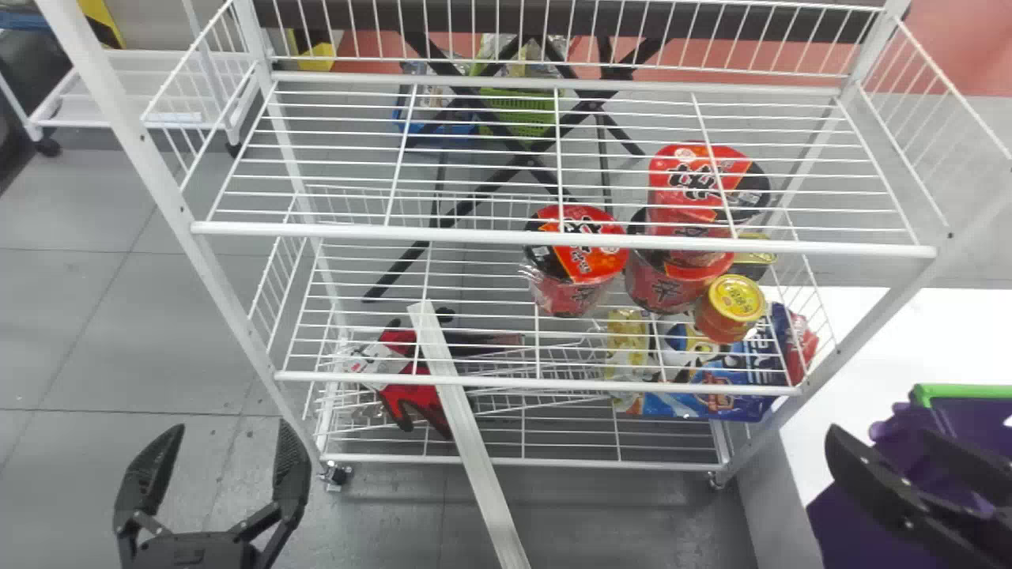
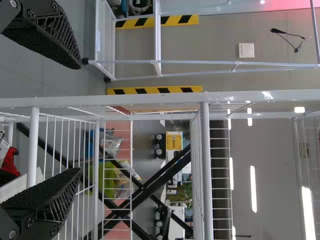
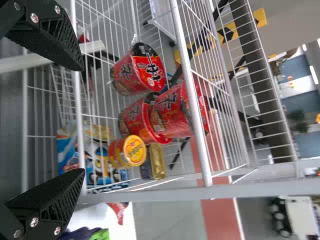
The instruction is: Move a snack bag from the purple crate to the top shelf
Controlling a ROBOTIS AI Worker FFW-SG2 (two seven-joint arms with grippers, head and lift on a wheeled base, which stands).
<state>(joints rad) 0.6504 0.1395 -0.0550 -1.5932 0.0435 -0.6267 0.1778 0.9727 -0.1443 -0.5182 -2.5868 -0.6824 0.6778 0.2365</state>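
Rack point(image 1: 162, 174): stood ahead; too wide a swing might have jolted its post.
Top shelf point(image 1: 553, 235): its front rail could have snagged a bag carried too low.
Purple crate point(image 1: 964, 390): sat to the right; its wall might have blocked a slanted reach.
Right gripper point(image 1: 877, 433): was at the crate, fingers parted, grasping nothing; a shallow pinch risked a slip.
Left gripper point(image 1: 233, 427): waited low on the left, fingers spread, empty.
Snack bag: its spot in the crate could not be told.
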